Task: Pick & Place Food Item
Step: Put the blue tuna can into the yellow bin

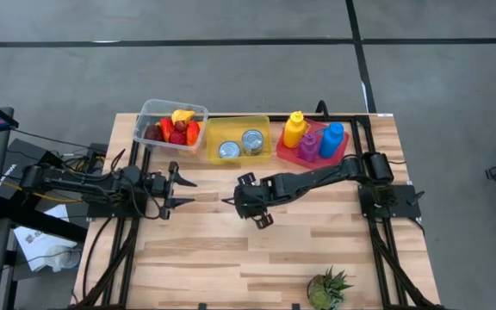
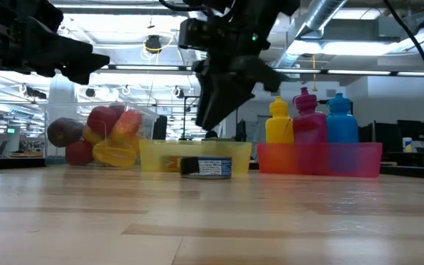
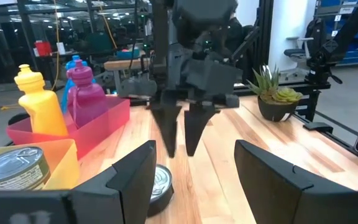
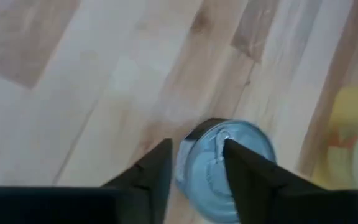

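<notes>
A flat silver tin (image 4: 229, 171) lies on its base on the wood table, in front of the yellow bin (image 1: 238, 138); it also shows in the low view (image 2: 206, 167) and the left wrist view (image 3: 159, 182). My right gripper (image 4: 197, 168) hangs above the tin with its fingers pointing down, a narrow gap between them, touching nothing. In the high view the right gripper (image 1: 246, 205) hides the tin. My left gripper (image 1: 182, 190) waits open at mid-table, left of the right one, facing it.
The yellow bin holds two more tins (image 1: 240, 144). A clear bin of fruit (image 1: 171, 126) stands left of it, and a red tray with yellow, purple and blue bottles (image 1: 312, 138) to its right. A small potted plant (image 1: 327, 289) sits at the near edge.
</notes>
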You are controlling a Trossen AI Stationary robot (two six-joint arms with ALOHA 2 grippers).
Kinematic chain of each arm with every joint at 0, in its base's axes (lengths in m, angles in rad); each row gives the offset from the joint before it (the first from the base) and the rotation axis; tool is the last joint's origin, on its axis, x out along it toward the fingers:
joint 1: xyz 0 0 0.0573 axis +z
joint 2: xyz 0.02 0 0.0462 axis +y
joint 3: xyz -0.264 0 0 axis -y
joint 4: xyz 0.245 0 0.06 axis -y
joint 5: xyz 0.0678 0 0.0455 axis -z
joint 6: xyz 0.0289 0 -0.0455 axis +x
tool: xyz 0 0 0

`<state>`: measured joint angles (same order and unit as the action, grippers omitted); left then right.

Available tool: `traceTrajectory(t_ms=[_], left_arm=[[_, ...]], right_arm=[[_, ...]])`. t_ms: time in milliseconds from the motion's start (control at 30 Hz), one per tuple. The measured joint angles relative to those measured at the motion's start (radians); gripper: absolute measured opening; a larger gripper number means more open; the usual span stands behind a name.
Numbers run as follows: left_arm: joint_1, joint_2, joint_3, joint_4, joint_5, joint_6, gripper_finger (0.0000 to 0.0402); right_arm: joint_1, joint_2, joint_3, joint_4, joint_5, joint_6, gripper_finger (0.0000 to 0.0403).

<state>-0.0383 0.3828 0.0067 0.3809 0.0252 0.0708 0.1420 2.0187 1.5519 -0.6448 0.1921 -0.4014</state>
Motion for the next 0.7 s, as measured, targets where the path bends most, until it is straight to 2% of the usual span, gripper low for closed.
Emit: traceTrajectory(t_ms=[167,333,400,533,700], left_arm=[[0.000,0.000,0.000,0.000,-0.001,0.008,0.0209],[0.000,0.000,0.000,0.001,-0.032,0.022,0.0209],[0.000,0.000,0.000,0.001,-0.037,0.023,0.0209],[0.000,0.000,0.000,0.001,-0.037,0.021,0.0209],[0.000,-0.001,0.000,0.001,-0.037,0.019,0.0209]], right_arm=[[-0.008,0.000,-0.080,0.092,0.005,0.004,0.0201],[-0.004,0.001,-0.207,0.230,0.128,0.017,0.0212],[0.001,0.001,-0.246,0.288,0.180,0.020,0.0202],[0.003,0.000,-0.310,0.376,0.220,0.039,0.0164],[0.015,-0.002,-0.346,0.424,0.292,0.093,0.0078]])
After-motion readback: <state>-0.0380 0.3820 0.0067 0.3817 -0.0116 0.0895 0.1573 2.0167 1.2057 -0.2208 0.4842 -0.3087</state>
